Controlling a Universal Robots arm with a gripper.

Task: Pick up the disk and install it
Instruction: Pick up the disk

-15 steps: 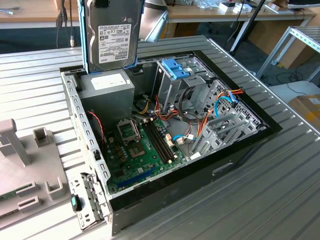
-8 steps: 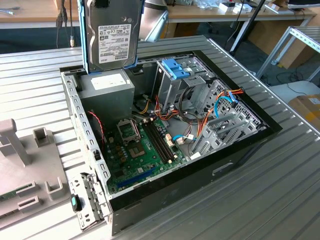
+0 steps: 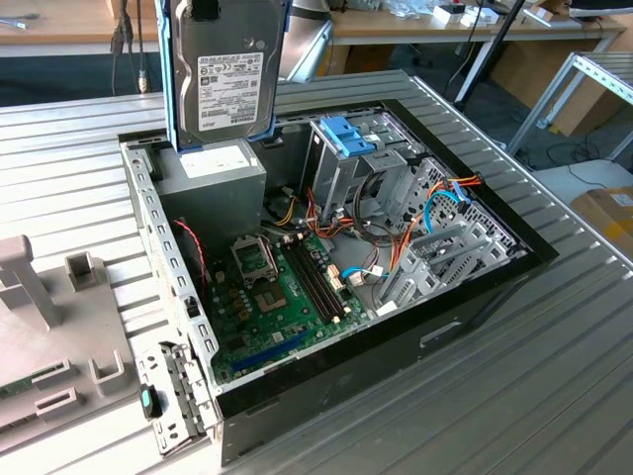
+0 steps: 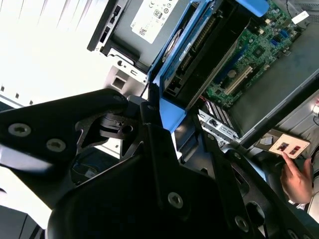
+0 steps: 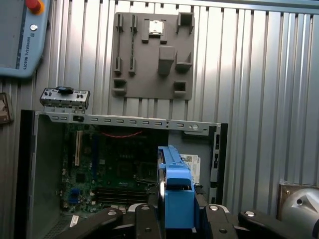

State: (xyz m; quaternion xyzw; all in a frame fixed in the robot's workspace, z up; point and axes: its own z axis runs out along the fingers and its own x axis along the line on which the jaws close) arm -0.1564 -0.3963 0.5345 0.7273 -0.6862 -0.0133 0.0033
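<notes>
Disk [image 3: 229, 69], clamped upright in the gripper [image 5: 178, 220] above the open computer case [image 3: 163, 237], could snag cables [image 3: 401, 239] if misaligned.

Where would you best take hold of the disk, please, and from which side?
At its top end, from above, pinching its two broad faces. The disk hangs upright over the computer case, so those faces give flat parallel surfaces and the lower end is free. In the first wrist view the gripper is shut on the disk this way.
</notes>
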